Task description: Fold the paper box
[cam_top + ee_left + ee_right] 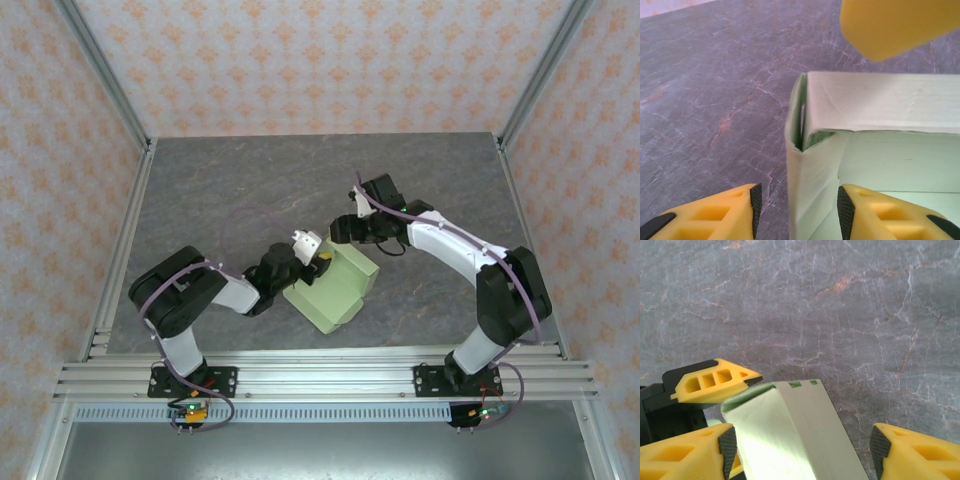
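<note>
The paper box, pale green card folded into a shallow box, lies on the table between the two arms. My left gripper is at its far left corner. In the left wrist view the left gripper stands open astride the box's corner wall, with a clear gap on the left side. A folded top flap runs to the right. My right gripper comes in from the far right. It is open around the box's end, and the right fingertip is apart from the card.
The grey marbled table stretches behind and to the left of the box. A metal frame rail runs along the near edge. One yellow finger of the right gripper hangs above the box in the left wrist view. A left gripper finger shows beside the box.
</note>
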Controlling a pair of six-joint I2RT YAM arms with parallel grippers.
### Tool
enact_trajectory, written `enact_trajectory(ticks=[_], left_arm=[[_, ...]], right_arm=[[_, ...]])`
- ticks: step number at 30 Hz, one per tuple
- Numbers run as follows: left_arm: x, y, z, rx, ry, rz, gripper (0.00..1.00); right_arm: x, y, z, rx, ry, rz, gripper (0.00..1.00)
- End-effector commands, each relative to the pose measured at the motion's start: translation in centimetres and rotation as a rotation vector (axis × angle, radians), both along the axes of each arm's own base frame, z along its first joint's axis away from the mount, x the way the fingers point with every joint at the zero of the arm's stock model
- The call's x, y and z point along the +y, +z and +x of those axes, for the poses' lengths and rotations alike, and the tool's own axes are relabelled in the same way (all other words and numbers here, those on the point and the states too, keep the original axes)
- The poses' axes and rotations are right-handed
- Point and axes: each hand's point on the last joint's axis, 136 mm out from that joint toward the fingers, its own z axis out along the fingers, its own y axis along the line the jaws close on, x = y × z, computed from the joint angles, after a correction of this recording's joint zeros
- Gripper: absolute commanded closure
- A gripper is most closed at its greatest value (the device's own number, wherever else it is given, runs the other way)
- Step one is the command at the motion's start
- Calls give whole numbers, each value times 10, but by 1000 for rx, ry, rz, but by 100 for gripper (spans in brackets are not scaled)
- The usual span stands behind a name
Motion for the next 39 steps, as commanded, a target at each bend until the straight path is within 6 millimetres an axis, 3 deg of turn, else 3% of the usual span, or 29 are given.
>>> enact_trajectory(ticks=[1,5,10,12,15,18,26,31,39], left_arm=[[6,30,-4,-47,36,-73,52],[16,45,-17,-30,49,-106,49],[46,52,-18,-10,157,-128,48],[67,48,-10,31,243,-159,47],[117,30,2,142,476,-207,47],[150,29,0,172,614,-290,44],[168,39,-7,199,661,-274,43],[182,34,-11,217,713,-278,42],[186,28,-10,252,734,-292,40]], right_arm=[[-2,15,5,-29,-4,-30,24],[-7,17,11,5,-99,-107,17],[15,8,7,57,-86,-149,7],[24,1,6,56,-55,-179,6],[35,-11,4,67,-13,-234,6],[39,-26,2,73,39,-309,8],[41,-43,-2,114,133,-385,21],[40,-48,-3,127,146,-398,31],[32,-53,-3,128,147,-446,44]])
